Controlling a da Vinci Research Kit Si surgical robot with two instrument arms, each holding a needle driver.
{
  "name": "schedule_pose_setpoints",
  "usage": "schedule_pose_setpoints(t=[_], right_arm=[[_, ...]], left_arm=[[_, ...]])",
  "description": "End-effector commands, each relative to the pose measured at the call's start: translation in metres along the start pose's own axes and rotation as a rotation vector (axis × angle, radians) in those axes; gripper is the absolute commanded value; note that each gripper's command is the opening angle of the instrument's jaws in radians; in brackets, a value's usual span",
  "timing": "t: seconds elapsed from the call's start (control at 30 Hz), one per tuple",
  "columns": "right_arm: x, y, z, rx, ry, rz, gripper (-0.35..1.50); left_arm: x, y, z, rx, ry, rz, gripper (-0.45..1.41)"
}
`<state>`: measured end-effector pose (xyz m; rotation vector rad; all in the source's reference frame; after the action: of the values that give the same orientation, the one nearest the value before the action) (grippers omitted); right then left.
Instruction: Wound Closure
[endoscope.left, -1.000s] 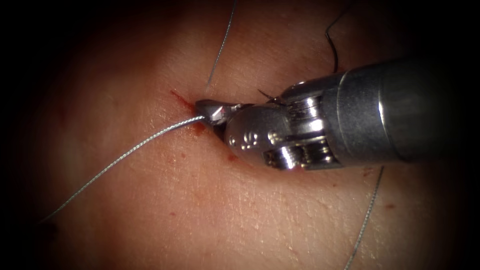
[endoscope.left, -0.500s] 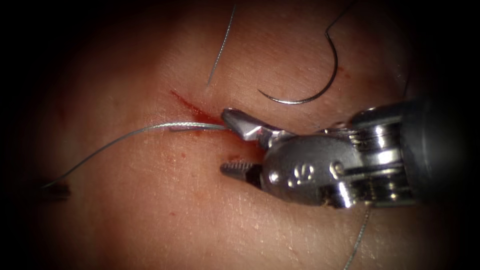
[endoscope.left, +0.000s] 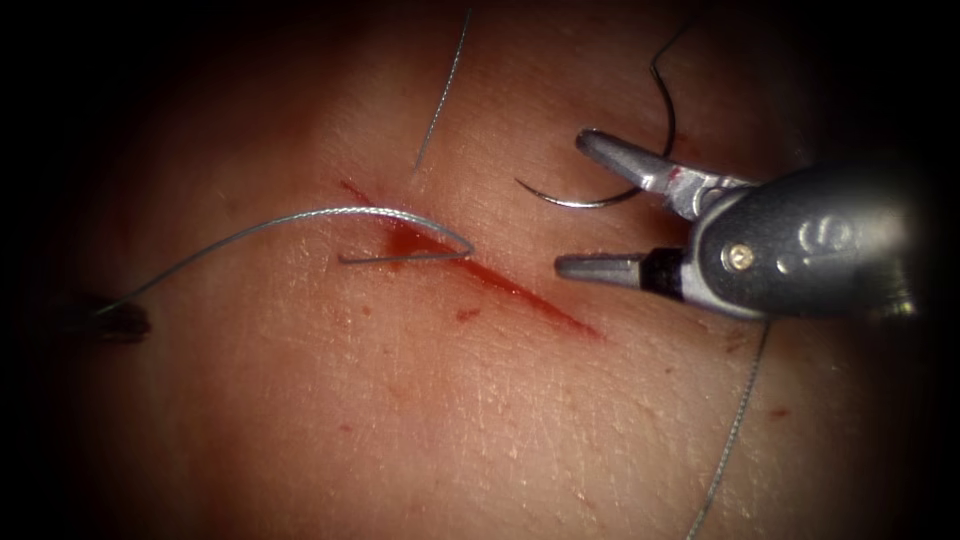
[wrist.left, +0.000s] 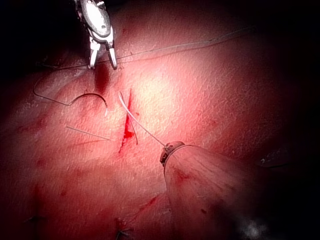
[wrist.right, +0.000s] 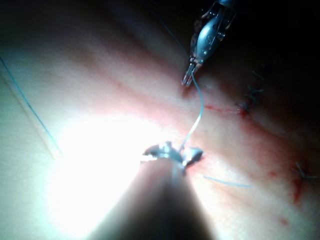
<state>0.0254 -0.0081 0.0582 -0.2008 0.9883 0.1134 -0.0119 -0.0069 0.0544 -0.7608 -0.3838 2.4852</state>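
At the far left of the endoscope frame, the thread (endoscope.left: 250, 228) is rising from the dark edge, arching right and bending back into the red fluid (endoscope.left: 410, 240) at the cut (endoscope.left: 520, 290) in the tissue (endoscope.left: 450, 420). In the right wrist view I am seeing the left tool (wrist.right: 190, 77) with its jaws clamped on that thread. Right of the cut, in the upper right, the curved needle (endoscope.left: 600, 200) is lying free on the tissue. The right tool (endoscope.left: 570, 200) is hovering there, its jaws spread wide and gripping nothing.
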Motion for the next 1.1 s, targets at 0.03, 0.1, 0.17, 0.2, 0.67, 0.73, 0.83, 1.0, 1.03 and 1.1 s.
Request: schedule_pose_setpoints(t=[0.03, 0.1, 0.17, 0.2, 0.67, 0.73, 0.83, 1.0, 1.03, 1.1], right_arm=[[-0.0013, 0.0003, 0.0015, 0.004, 0.015, 0.015, -0.35], [-0.0021, 0.0007, 0.0029, 0.005, 0.020, 0.041, -0.35], [-0.0030, 0.0007, 0.0045, 0.006, 0.030, 0.055, -0.35], [-0.0034, 0.0006, 0.0053, 0.012, 0.041, 0.066, -0.35], [-0.0069, -0.0041, 0.0142, 0.092, 0.155, 0.126, -0.35], [-0.0063, -0.0042, 0.0142, 0.100, 0.162, 0.125, -0.35], [-0.0056, -0.0042, 0.0142, 0.105, 0.167, 0.126, -0.35], [-0.0043, -0.0049, 0.0152, 0.107, 0.180, 0.123, -0.35], [-0.0041, -0.0049, 0.0154, 0.106, 0.180, 0.125, -0.35], [-0.0037, -0.0048, 0.0155, 0.103, 0.185, 0.128, -0.35]], left_arm=[[-0.0002, 0.0002, 0.0008, -0.002, 0.002, 0.005, -0.45], [0.0000, 0.0000, 0.0008, 0.002, 0.007, 0.002, -0.45], [0.0003, -0.0003, 0.0009, 0.005, 0.015, 0.004, -0.45], [0.0004, -0.0005, 0.0010, 0.006, 0.017, 0.002, -0.45], [0.0024, -0.0038, 0.0051, 0.059, 0.020, -0.020, -0.45], [0.0024, -0.0041, 0.0062, 0.073, 0.021, -0.020, -0.45], [0.0022, -0.0048, 0.0085, 0.081, 0.029, -0.018, -0.45], [0.0025, -0.0052, 0.0121, 0.072, 0.025, -0.015, -0.45], [0.0026, -0.0052, 0.0124, 0.070, 0.026, -0.016, -0.45], [0.0028, -0.0052, 0.0131, 0.069, 0.022, -0.017, -0.45]])
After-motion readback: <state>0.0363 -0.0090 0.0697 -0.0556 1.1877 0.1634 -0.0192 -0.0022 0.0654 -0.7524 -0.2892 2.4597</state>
